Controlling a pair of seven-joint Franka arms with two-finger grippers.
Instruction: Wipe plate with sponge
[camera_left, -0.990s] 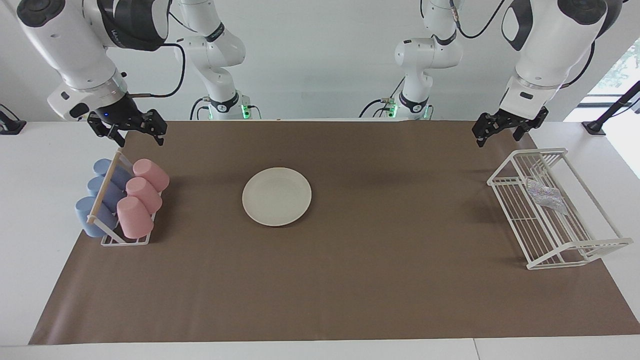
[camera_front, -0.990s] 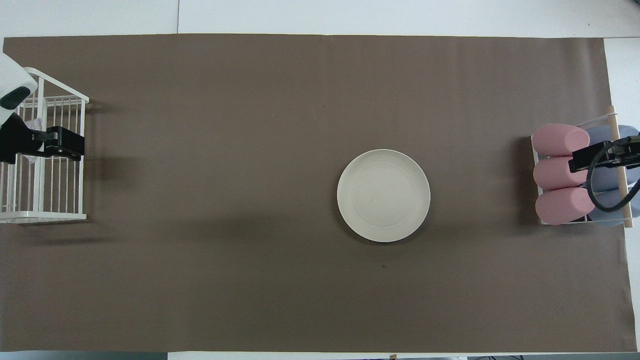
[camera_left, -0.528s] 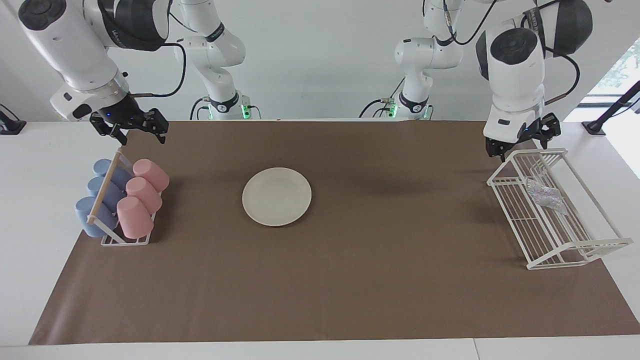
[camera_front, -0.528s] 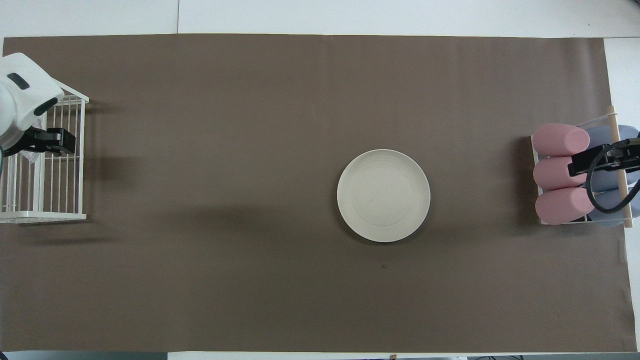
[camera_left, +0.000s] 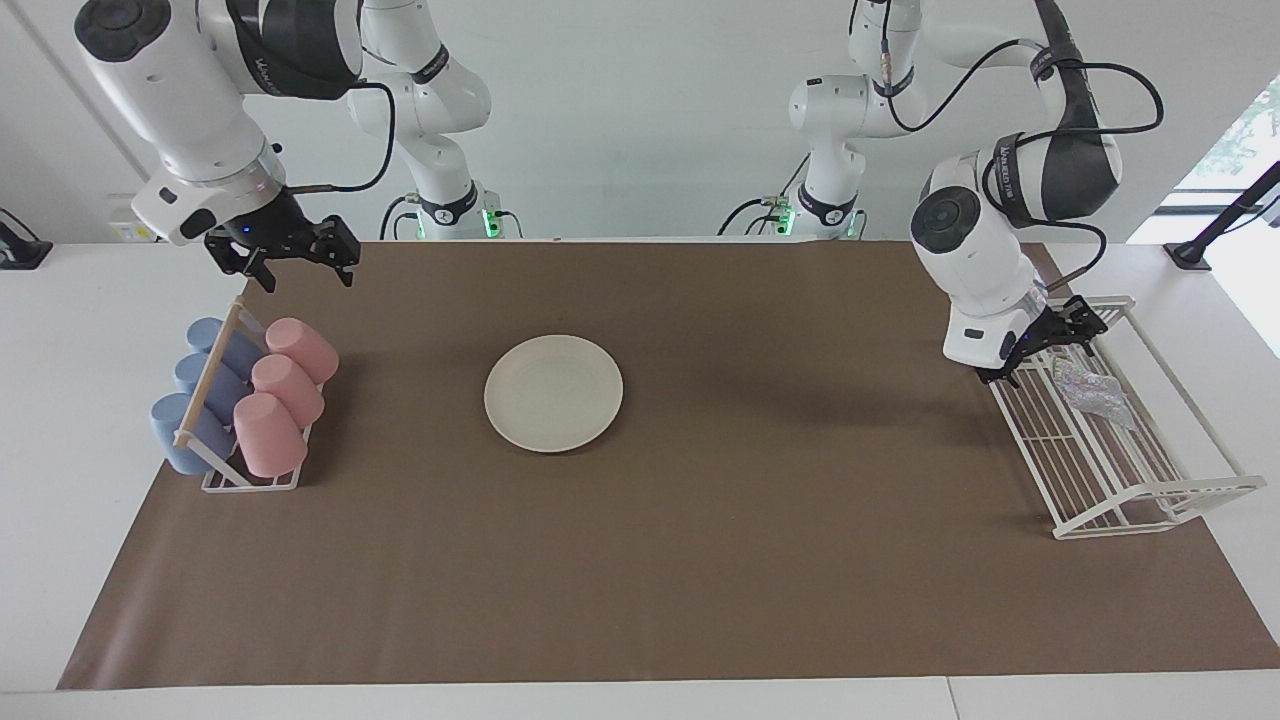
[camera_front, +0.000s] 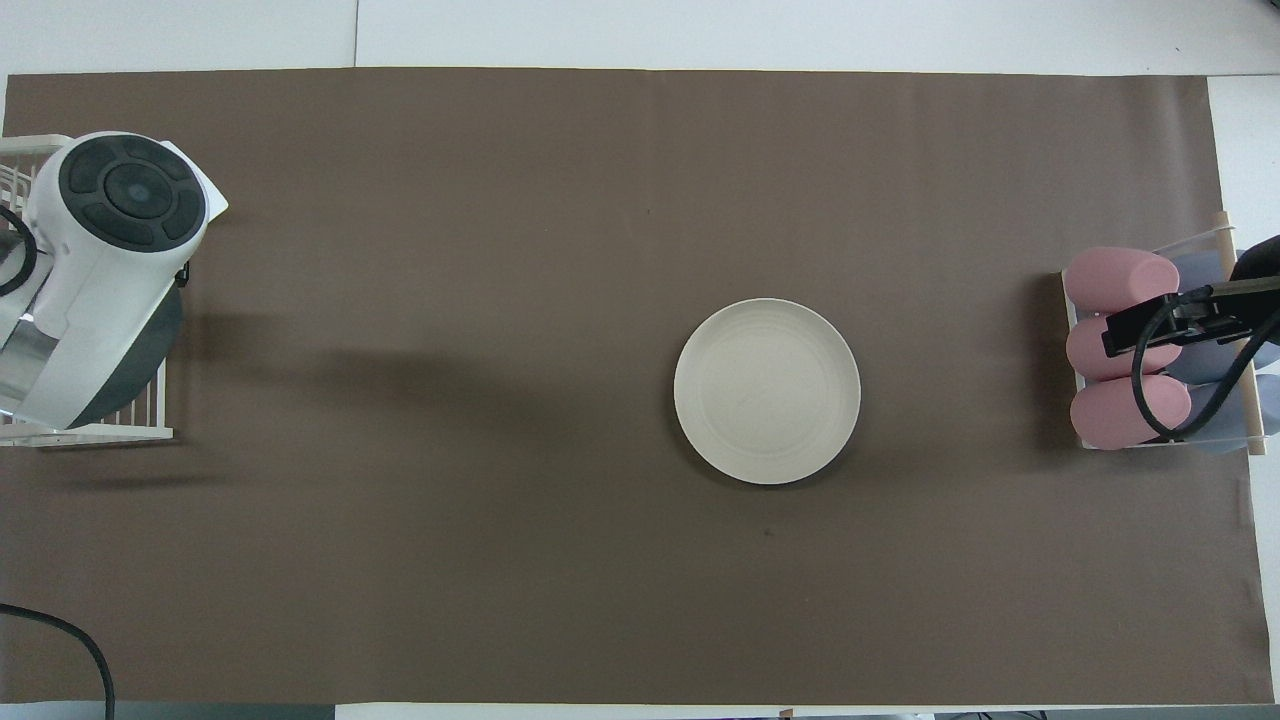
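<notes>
Brown mat (camera_left: 700, 520) covers white table (camera_left: 60, 420); plate (camera_left: 553, 392) on mat.

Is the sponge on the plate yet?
No, the sponge still lies in the wire rack at the left arm's end of the table, and the plate is bare.

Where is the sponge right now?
In the facing view the sponge lies in the white wire rack at the left arm's end, beside the open left gripper.
</notes>
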